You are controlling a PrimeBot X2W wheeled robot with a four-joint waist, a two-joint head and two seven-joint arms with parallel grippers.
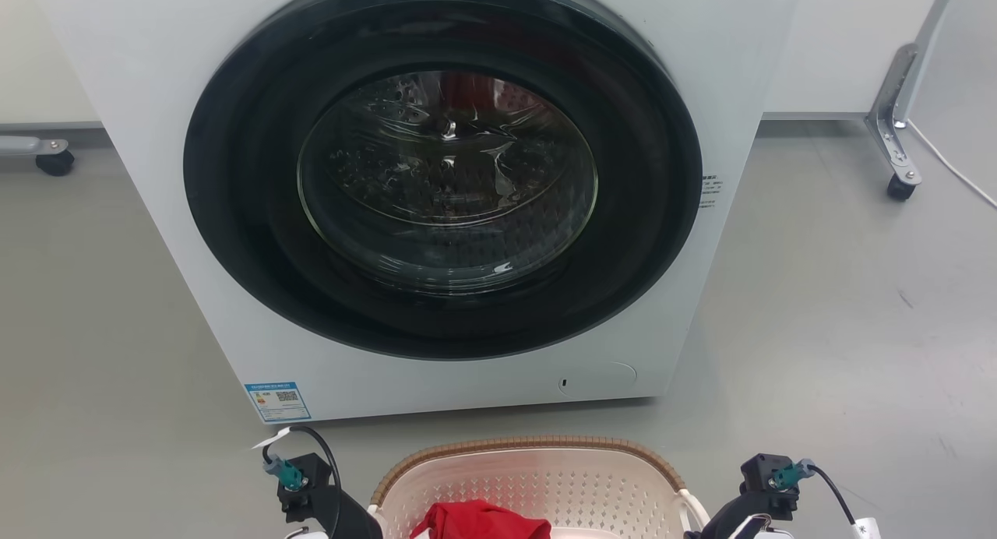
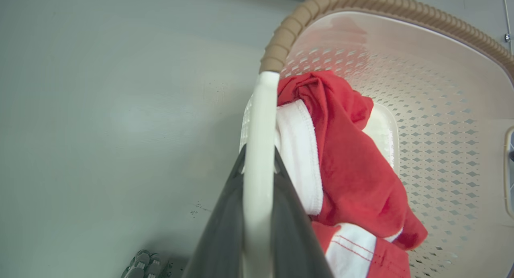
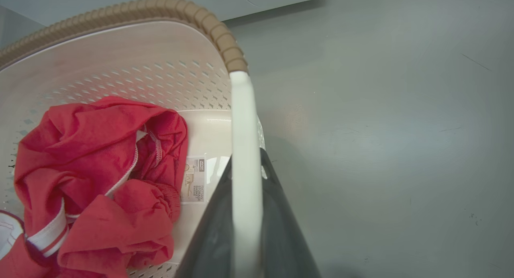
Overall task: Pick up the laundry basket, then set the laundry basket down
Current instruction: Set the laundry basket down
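Note:
The laundry basket (image 1: 530, 477) is cream-white with perforated walls and a brown woven-look rim, at the bottom middle of the head view in front of the washer. A red and white garment (image 2: 345, 149) lies inside it, beside a small label (image 3: 194, 179) on the floor of the basket. My left gripper (image 2: 259, 159) is shut on the basket's white left handle (image 2: 261, 109), one dark finger on each side of it. My right gripper (image 3: 245, 161) is shut the same way on the white right handle (image 3: 243, 117). Whether the basket rests on the floor or hangs above it, I cannot tell.
A white front-loading washing machine (image 1: 156, 72) with its round dark door (image 1: 444, 188) shut stands just beyond the basket. A metal frame leg on a caster (image 1: 896, 134) and a white cable (image 1: 954, 169) are at the back right; another caster (image 1: 54, 161) at the back left. Grey floor lies to both sides.

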